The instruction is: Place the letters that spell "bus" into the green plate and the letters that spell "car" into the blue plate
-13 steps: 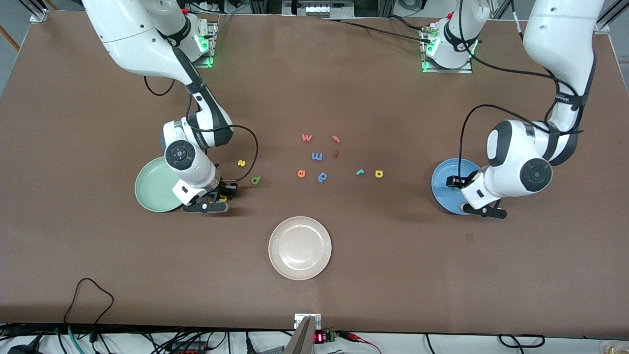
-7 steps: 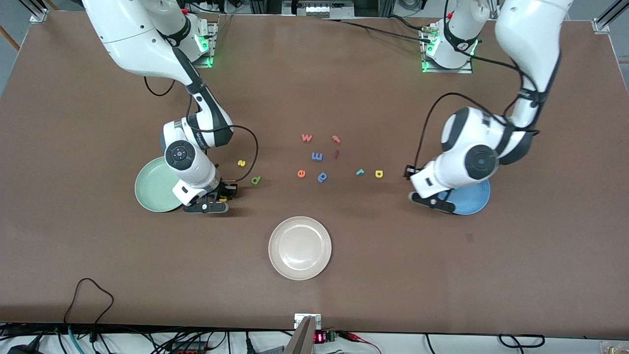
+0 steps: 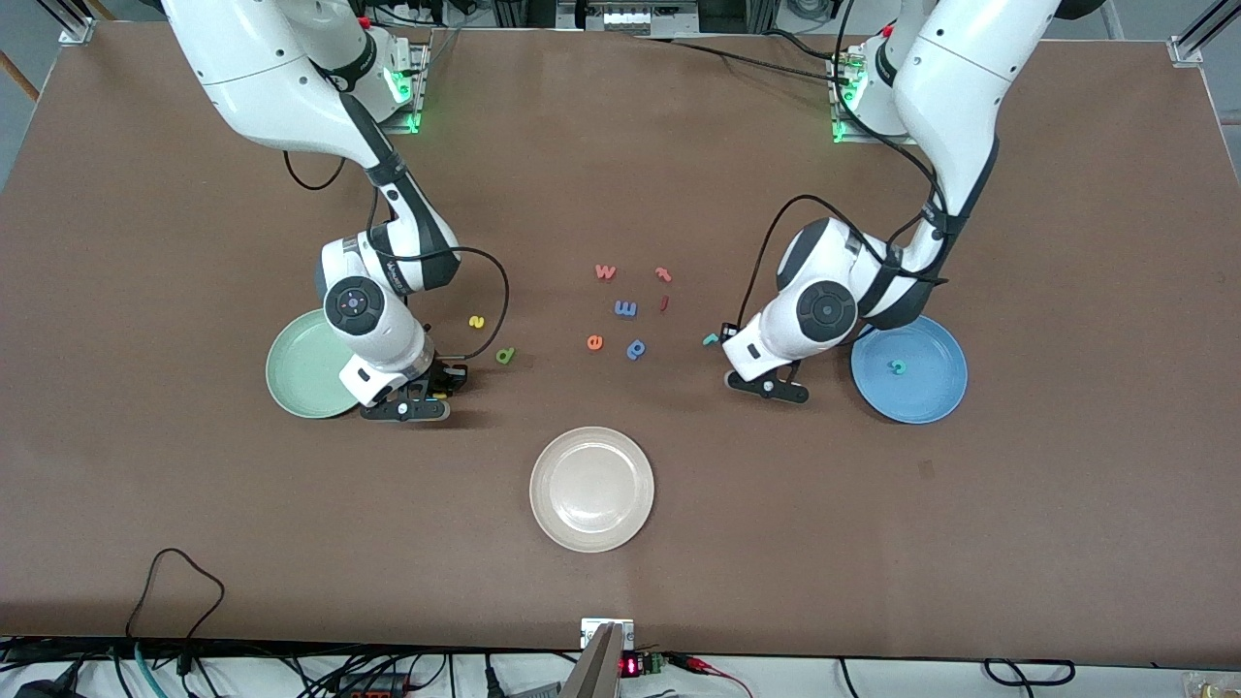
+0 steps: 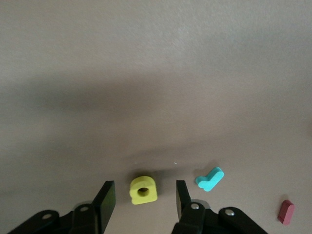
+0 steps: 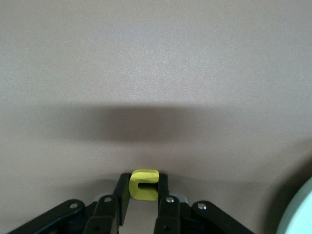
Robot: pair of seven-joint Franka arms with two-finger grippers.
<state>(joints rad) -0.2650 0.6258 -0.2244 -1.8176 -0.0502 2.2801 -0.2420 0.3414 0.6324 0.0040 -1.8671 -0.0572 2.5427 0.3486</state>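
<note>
I counted three plates. My right gripper (image 5: 143,195) was clamped on the yellow "u" (image 5: 144,185); my left gripper (image 4: 145,202) stood apart around the yellow "a" (image 4: 143,189).

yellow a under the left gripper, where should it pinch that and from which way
Come straight down from above. The yellow a lies flat on the table between the open fingers of the left gripper. Pinch its two flat outer sides, not the rounded top or the hole. The teal r lies close beside one finger, so descend without sweeping sideways.
</note>
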